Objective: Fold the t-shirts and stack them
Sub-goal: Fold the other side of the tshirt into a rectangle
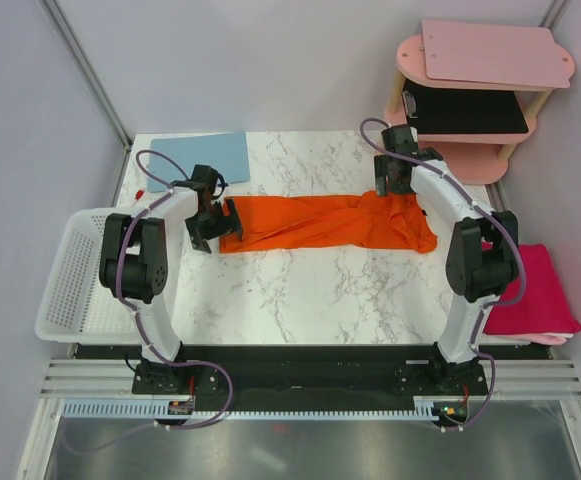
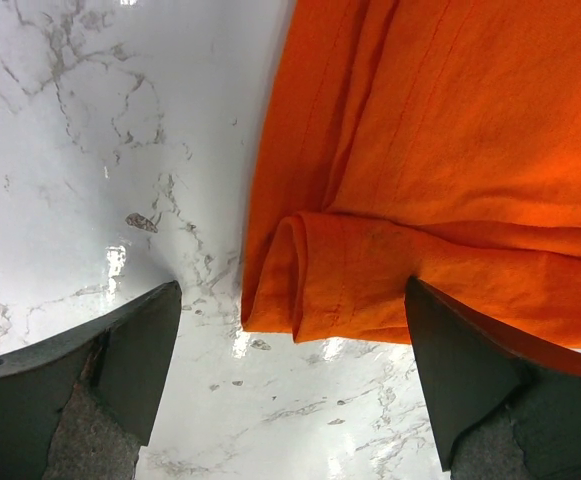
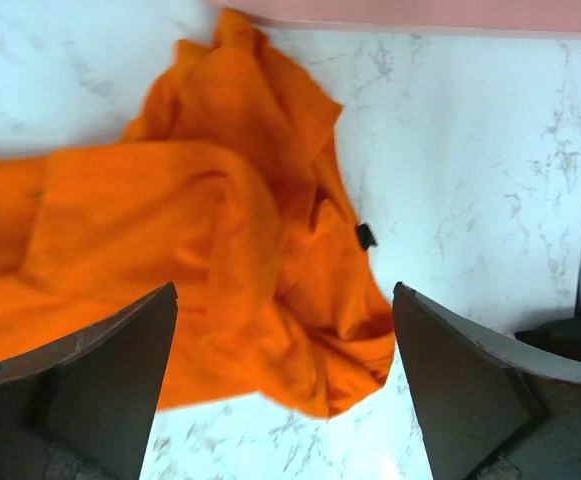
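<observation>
The orange t-shirt (image 1: 325, 221) lies across the marble table as a long band folded lengthwise. My left gripper (image 1: 213, 222) is open at its left end, where the folded hem (image 2: 370, 290) shows between the jaws. My right gripper (image 1: 393, 179) is open over the bunched right end (image 3: 270, 270). Neither gripper holds cloth. The magenta-pink t-shirt (image 1: 535, 292) lies folded at the table's right edge, beside my right arm.
A light-blue clipboard (image 1: 200, 158) lies at the back left. A white basket (image 1: 70, 275) stands on the table at its left edge. A pink shelf stand (image 1: 470, 110) with a pale pink board (image 1: 495, 52) on top is at the back right.
</observation>
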Action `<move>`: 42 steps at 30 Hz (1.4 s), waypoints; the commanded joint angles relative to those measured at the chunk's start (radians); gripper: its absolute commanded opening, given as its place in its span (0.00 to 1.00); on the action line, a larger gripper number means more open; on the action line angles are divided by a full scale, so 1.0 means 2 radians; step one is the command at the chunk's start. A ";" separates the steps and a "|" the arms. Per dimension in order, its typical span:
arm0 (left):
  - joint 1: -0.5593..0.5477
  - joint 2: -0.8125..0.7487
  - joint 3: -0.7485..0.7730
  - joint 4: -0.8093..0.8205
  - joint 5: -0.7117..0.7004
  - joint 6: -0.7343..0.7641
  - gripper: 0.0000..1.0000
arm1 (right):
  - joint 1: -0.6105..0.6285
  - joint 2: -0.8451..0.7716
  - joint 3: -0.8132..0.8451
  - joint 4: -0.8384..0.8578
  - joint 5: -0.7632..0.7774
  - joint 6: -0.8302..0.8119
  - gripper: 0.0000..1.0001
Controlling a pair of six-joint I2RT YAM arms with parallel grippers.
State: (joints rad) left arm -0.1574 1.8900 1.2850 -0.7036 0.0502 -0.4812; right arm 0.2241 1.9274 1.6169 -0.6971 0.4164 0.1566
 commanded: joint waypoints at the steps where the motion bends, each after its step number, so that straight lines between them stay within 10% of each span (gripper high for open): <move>1: -0.001 0.003 0.020 0.002 -0.011 -0.001 1.00 | 0.011 -0.062 -0.033 0.010 -0.075 0.009 0.93; 14: -0.003 0.018 0.017 0.003 -0.012 -0.001 1.00 | 0.028 -0.082 -0.147 -0.018 -0.010 0.018 0.91; 20: -0.003 0.021 0.017 0.002 -0.015 -0.001 1.00 | 0.030 -0.046 -0.147 -0.010 0.051 0.032 0.54; 28: -0.003 0.028 0.017 0.002 -0.019 -0.001 1.00 | 0.028 0.010 -0.126 0.003 0.079 0.037 0.54; 35: -0.003 0.029 0.017 0.002 -0.024 -0.001 1.00 | 0.028 -0.017 -0.138 0.006 0.068 0.034 0.12; 42: -0.003 0.033 0.017 0.001 -0.024 0.000 1.00 | 0.028 -0.079 -0.177 -0.026 0.053 0.031 0.12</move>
State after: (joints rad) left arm -0.1638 1.9198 1.3106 -0.7177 0.0277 -0.4816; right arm 0.2787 1.8648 1.2991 -0.7101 0.5240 0.2157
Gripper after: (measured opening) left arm 0.993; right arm 0.126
